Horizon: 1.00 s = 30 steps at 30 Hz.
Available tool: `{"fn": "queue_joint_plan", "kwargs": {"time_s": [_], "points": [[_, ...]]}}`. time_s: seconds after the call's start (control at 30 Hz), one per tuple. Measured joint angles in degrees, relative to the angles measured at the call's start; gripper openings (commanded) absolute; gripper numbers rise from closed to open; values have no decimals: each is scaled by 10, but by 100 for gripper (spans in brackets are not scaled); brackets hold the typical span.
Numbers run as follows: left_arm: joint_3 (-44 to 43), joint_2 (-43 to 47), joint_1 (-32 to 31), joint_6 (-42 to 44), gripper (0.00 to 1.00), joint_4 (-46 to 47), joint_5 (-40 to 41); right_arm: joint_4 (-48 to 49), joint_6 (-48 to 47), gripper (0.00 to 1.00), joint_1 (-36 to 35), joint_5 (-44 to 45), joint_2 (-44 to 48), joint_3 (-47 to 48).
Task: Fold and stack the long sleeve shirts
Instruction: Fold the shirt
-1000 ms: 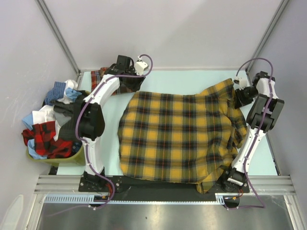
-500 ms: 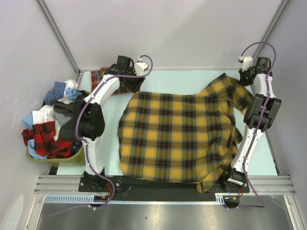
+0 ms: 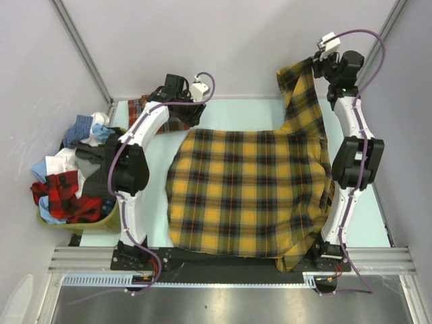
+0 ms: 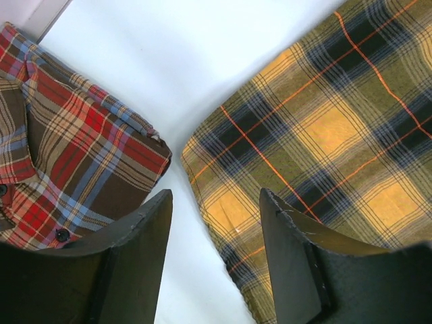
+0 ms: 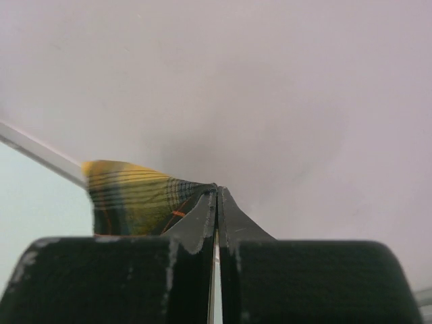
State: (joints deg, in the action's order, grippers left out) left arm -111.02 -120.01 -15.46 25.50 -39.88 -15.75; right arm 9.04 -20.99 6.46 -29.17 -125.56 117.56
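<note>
The yellow shirt [image 3: 243, 196] lies spread across the middle of the tabletop [image 3: 236, 111]. Its 1 o'clock corner is held up off the surface by the right tool [image 3: 316, 66], whose jaws are clenched on that fabric. The red shirt [image 3: 142, 108] sits bunched at 11 o'clock. The left tool [image 4: 216, 202] hangs released above the bare strip between the two shirts, grasping nothing.

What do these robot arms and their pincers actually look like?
Both the left arm and right arm are slim white tubes with chunky black joints, each strung with a thin purple cable. The left gripper and right gripper have two flat, matte black fingers with scuffed edges.
</note>
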Motion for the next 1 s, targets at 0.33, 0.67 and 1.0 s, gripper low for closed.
{"fn": "queue_joint_plan", "kwargs": {"time_s": [0.33, 0.67, 1.0], "points": [[-169, -137, 1, 99, 56, -33, -48, 42, 21, 0, 37, -47, 186, -195], [-199, -228, 1, 238, 55, -67, -20, 15, 14, 0, 30, -51, 210, -233], [-198, -234, 1, 278, 41, -74, -9, -5, 3, 0, 28, -40, 199, -231]]}}
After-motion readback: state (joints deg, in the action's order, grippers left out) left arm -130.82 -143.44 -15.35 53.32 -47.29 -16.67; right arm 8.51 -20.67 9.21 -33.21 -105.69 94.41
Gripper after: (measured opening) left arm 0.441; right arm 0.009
